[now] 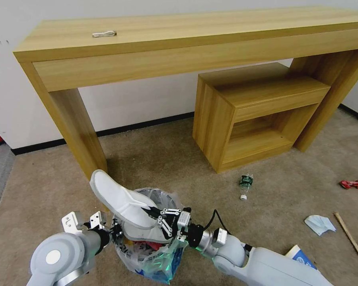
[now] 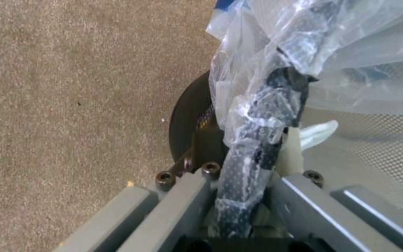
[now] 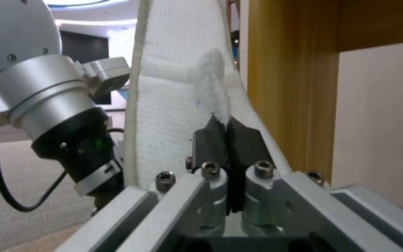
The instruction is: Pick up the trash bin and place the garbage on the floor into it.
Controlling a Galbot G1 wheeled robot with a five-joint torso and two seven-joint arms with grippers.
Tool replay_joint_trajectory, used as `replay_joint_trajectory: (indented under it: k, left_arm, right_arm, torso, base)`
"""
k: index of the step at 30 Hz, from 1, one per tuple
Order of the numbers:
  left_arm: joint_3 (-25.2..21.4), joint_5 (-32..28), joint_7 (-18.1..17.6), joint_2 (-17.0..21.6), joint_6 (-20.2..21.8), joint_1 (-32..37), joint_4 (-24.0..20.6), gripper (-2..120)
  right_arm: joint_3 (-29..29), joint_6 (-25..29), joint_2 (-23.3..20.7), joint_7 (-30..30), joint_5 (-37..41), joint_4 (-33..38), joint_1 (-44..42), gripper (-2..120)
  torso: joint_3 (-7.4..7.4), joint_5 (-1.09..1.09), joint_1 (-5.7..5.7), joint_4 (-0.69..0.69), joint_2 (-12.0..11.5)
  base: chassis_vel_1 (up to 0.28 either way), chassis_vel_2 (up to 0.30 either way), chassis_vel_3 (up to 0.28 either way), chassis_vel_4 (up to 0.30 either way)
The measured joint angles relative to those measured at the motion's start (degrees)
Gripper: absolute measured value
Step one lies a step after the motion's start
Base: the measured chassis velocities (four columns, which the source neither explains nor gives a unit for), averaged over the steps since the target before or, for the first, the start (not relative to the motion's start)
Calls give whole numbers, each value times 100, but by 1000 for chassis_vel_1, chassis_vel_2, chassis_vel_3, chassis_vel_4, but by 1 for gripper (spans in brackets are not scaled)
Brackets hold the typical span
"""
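Observation:
The trash bin [image 1: 157, 256], a dark wire bin in a crinkly clear bag, hangs low between my arms over the beige floor [image 1: 175, 159]. My left gripper [image 1: 116, 232] is shut on its bag-wrapped rim [image 2: 257, 140], seen close in the left wrist view at my left gripper [image 2: 246, 199]. My right gripper [image 1: 154, 216] is shut on a white slipper [image 1: 117, 196] that lies tilted across the bin's mouth, heel sticking out. The right wrist view shows the pads [image 3: 211, 140] pinching the slipper [image 3: 173, 98]. Other garbage lies on the carpet: a crushed bottle [image 1: 246, 184], a red wrapper [image 1: 353, 184], a tissue [image 1: 319, 223], a wooden stick [image 1: 351, 238].
A long wooden desk [image 1: 187, 43] stands against the wall; its leg [image 1: 77, 131] is just behind the bin. A low wooden cabinet [image 1: 250, 115] sits under the desk at the right. A blue-white box [image 1: 302, 256] lies by my right arm. Red litter [image 1: 147, 244] shows inside the bag.

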Motion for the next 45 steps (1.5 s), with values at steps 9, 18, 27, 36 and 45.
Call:
replay_joint_trajectory:
  k: [9, 18, 27, 36, 45]
  left_arm:
    - [-39, -22, 5, 34, -7, -14, 3, 0]
    - [-102, -36, 5, 46, -10, 10, -25, 0]
    - [-167, -38, 30, 49, -10, 76, -59, 0]
    - [-238, -52, 44, 152, -8, 88, -21, 0]
    - [-248, -14, 101, 194, -3, 101, 26, 0]
  right_arm:
    - [73, 0, -25, -105, -26, -47, -142, 32]
    - [105, 9, -11, -134, -53, -89, -218, 66]
    - [290, 79, -4, -149, -131, -164, -277, 60]
    - [1036, -58, -234, 63, 74, 120, -360, 62]
    - [2228, -338, -533, 577, 332, 479, -575, 90]
  torso:
    - [0, 0, 0, 0, 0]
    - [0, 0, 0, 0, 0]
    - [0, 0, 0, 0, 0]
    - [0, 0, 0, 0, 0]
    - [0, 1, 0, 0, 0]
  base:
    - [0, 0, 0, 0]
    - [0, 0, 0, 0]
    - [0, 0, 0, 0]
    - [0, 0, 0, 0]
    - [0, 0, 0, 0]
